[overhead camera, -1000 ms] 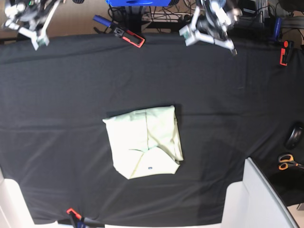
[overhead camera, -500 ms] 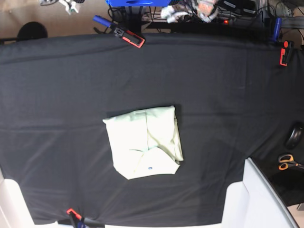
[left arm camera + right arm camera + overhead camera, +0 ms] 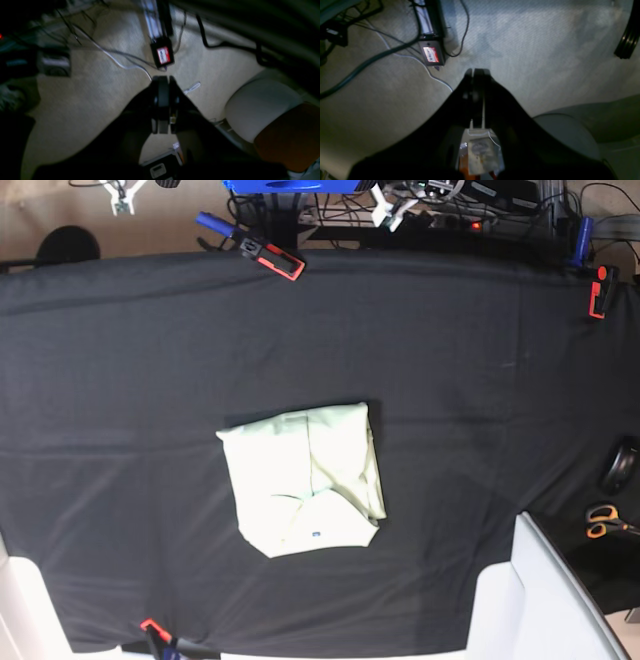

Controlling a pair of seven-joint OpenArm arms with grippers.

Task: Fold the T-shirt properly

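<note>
Carpet fills my left wrist view, beige and dim, strewn with cables and a small black box with a red label (image 3: 162, 54). My left pincer (image 3: 163, 81) points down at that floor with its two black fingers pressed flat together and nothing between them. I read this as the arm parked off the counter, shut because it has nothing to carry.

My right wrist view shows the same kind of scene: pale carpet, a thick dark cable (image 3: 370, 61), and a labelled box (image 3: 431, 55) of that sort. The right pincer (image 3: 475, 72) is likewise closed tight on itself, empty, aimed at the floor rather than at any cloth. No fabric shows in either wrist view.

From the base view I see where the work lies. The T-shirt (image 3: 305, 480) sits near the middle of the counter (image 3: 480, 380), a compact pale mint-green block on the black cloth cover, its tiny blue label mark (image 3: 315, 533) facing up near the lower edge. The sleeves seem tucked in, and the layers overlap with one seam running diagonally. The lower left corner is cut off at a slant rather than square. Red clamps (image 3: 272, 257) hold the cover taut at the far edge, and scissors (image 3: 603, 521) lie well apart at the right. Both arms are at the very top of the frame, barely visible, well clear of the shirt. I judge the fold finished or nearly so, with the arms withdrawn so nothing disturbs it.
</note>
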